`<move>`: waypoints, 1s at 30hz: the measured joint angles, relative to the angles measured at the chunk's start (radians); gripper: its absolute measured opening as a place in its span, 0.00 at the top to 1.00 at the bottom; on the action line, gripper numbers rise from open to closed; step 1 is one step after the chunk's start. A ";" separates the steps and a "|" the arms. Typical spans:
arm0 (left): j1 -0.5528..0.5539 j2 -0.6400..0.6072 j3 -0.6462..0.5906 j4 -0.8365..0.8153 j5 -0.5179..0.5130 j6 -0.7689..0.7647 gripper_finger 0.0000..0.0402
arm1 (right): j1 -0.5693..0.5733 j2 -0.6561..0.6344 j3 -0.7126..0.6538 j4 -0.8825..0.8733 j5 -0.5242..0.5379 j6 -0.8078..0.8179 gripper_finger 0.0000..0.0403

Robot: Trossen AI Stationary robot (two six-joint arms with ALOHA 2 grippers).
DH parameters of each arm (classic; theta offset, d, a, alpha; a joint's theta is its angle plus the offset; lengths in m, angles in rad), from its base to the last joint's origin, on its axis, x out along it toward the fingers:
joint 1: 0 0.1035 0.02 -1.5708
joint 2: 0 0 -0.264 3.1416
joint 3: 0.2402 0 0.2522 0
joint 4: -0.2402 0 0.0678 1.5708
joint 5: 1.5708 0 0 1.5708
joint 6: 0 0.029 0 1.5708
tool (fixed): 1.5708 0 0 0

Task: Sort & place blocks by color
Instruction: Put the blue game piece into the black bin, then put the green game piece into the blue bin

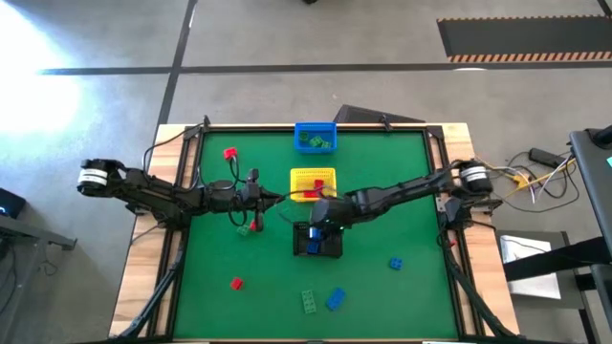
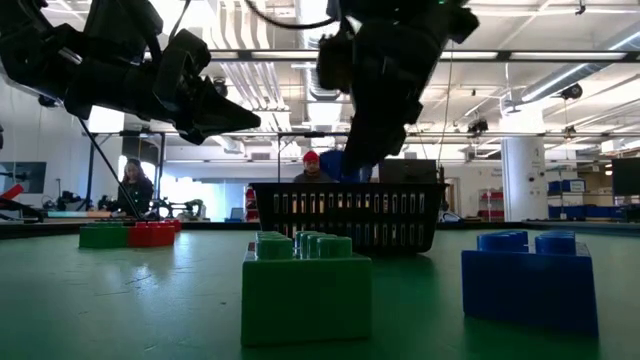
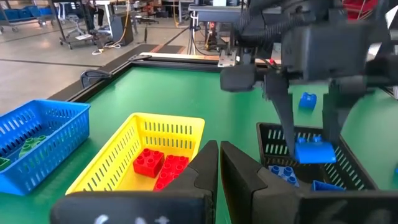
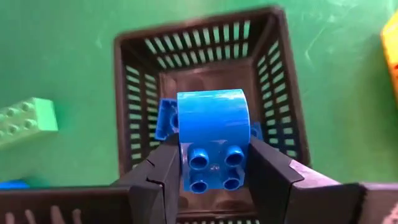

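My right gripper [image 1: 320, 227] hangs over the black basket [image 1: 318, 244] near the table's middle, shut on a blue block [image 4: 211, 134]. More blue blocks [image 3: 283, 174] lie in that basket. The yellow basket [image 1: 313, 179] holds red blocks [image 3: 158, 165], and the blue basket [image 1: 316, 137] at the far edge holds green ones. My left gripper [image 1: 277, 198] hovers shut, left of the yellow basket, holding nothing. Loose blocks lie flat on the green mat: red [image 1: 229, 153], red [image 1: 236, 283], green [image 1: 311, 301], blue [image 1: 336, 299] and blue [image 1: 395, 263]. My right gripper pinches the blue block by two opposite sides [image 4: 184, 163] between its two fingers [image 4: 163, 174]. The fingers slant down from above, coming from the table's right. The block hangs clear above the black basket's open top [image 3: 314, 151], its studded face turned toward the wrist.
A small red and green pair of blocks [image 1: 251, 226] lies below the left gripper. Black rails [image 1: 449, 191] border the green mat. Cables [image 1: 535, 182] lie off the table's right side. People show in the room behind [image 2: 312, 165].
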 joint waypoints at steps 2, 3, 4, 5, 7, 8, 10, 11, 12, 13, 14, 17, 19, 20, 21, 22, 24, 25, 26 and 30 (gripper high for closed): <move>0.000 0.000 0.000 -0.001 0.000 0.001 1.00 | 0.002 0.044 0.044 -0.056 0.001 0.000 0.68; 0.000 0.000 0.000 0.000 0.000 0.002 1.00 | 0.002 0.063 0.061 -0.083 0.002 0.000 0.68; 0.000 0.000 0.000 -0.001 0.000 0.002 1.00 | 0.002 0.081 0.075 -0.106 0.002 0.000 0.68; 0.000 0.000 0.000 0.000 0.000 0.002 1.00 | 0.002 0.097 0.086 -0.123 0.003 0.000 0.68; 0.000 0.000 0.000 0.000 0.000 0.001 1.00 | 0.002 0.120 0.101 -0.140 0.003 -0.009 0.68; 0.000 0.000 0.000 0.000 0.000 0.001 1.00 | 0.002 0.126 0.106 -0.144 0.003 -0.014 0.68; 0.000 0.000 0.000 0.000 0.000 0.001 1.00 | 0.002 0.128 0.107 -0.158 0.003 -0.032 0.68; 0.000 0.000 0.000 0.000 0.000 0.001 1.00 | 0.002 0.128 0.107 -0.158 0.003 -0.038 0.68; 0.000 0.000 0.000 0.000 0.000 0.001 1.00 | 0.002 0.127 0.107 -0.157 0.003 -0.037 0.68; 0.000 0.000 0.000 0.000 0.000 0.001 1.00 | 0.002 0.126 0.107 -0.160 0.003 -0.037 0.66; 0.000 0.000 0.001 0.000 0.000 0.001 1.00 | 0.002 0.125 0.107 -0.162 0.003 -0.037 0.64; 0.000 0.000 0.002 0.001 0.000 0.001 1.00 | 0.003 0.117 0.110 -0.164 0.004 -0.038 0.52; 0.000 0.000 0.001 0.001 0.000 0.001 1.00 | 0.003 0.114 0.113 -0.166 0.004 -0.045 0.46; 0.000 0.000 0.001 0.000 0.000 0.000 1.00 | 0.003 0.114 0.118 -0.170 0.004 -0.050 0.44; 0.000 0.000 0.001 0.001 0.000 0.000 1.00 | 0.004 0.114 0.123 -0.177 0.004 -0.055 0.43; 0.000 0.000 0.001 0.000 0.000 -0.001 1.00 | 0.004 0.114 0.128 -0.183 0.005 -0.061 0.43; 0.000 0.000 0.001 0.000 0.000 -0.001 1.00 | 0.004 0.105 0.137 -0.201 0.010 -0.076 0.45; 0.000 0.000 0.001 0.000 0.000 -0.001 1.00 | 0.006 0.095 0.139 -0.209 0.024 -0.085 0.46; 0.000 0.000 0.001 0.000 0.000 -0.001 1.00 | 0.008 0.082 0.140 -0.220 0.048 -0.099 0.49; 0.000 0.000 0.001 -0.001 0.000 -0.001 1.00 | 0.021 0.012 0.131 -0.287 0.130 -0.138 0.62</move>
